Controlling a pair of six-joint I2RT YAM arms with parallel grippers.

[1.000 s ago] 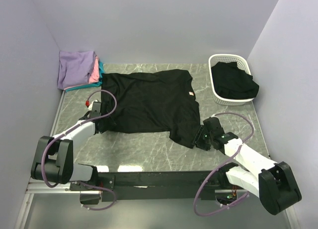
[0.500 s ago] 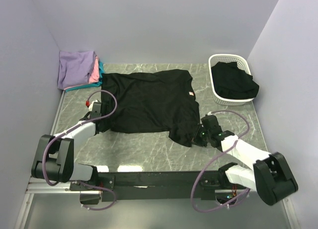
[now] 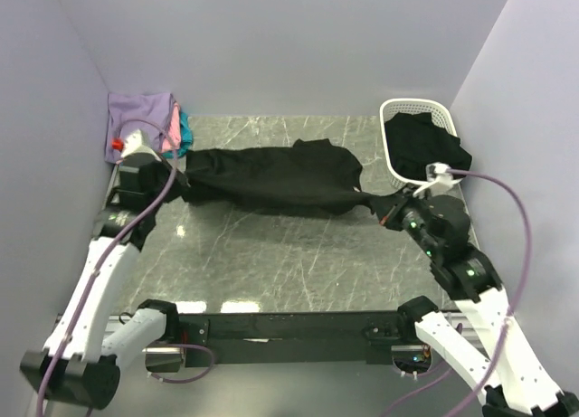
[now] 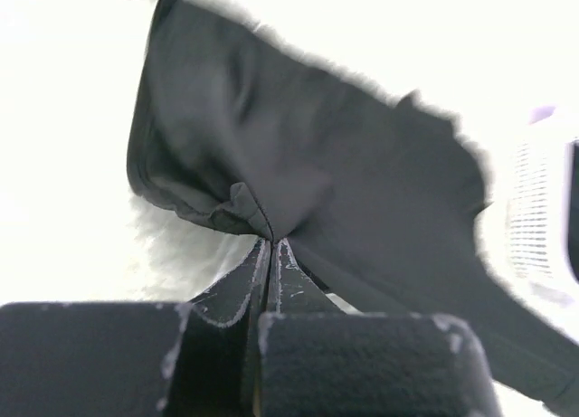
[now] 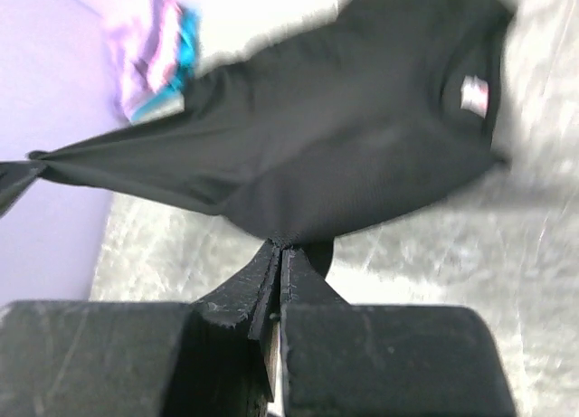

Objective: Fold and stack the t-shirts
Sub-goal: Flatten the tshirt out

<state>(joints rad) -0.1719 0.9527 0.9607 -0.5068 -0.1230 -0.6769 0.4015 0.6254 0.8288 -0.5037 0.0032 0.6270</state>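
Note:
A black t-shirt (image 3: 271, 175) hangs stretched above the marble table between both grippers. My left gripper (image 3: 177, 175) is shut on its left edge; the left wrist view shows the cloth (image 4: 344, 173) pinched at the fingertips. My right gripper (image 3: 387, 209) is shut on its right edge; the right wrist view shows the shirt (image 5: 344, 137) with a white neck label. A folded stack of lavender (image 3: 137, 111), pink and teal shirts lies at the back left. Another black shirt (image 3: 425, 146) lies in the basket.
A white perforated basket (image 3: 398, 109) stands at the back right. Lavender walls close in the table (image 3: 289, 263) on three sides. Purple cables loop from both arms.
Both grippers have risen from the table with the black shirt's near corners, moved back and apart, and pulled the flat shirt into a taut band in the air.

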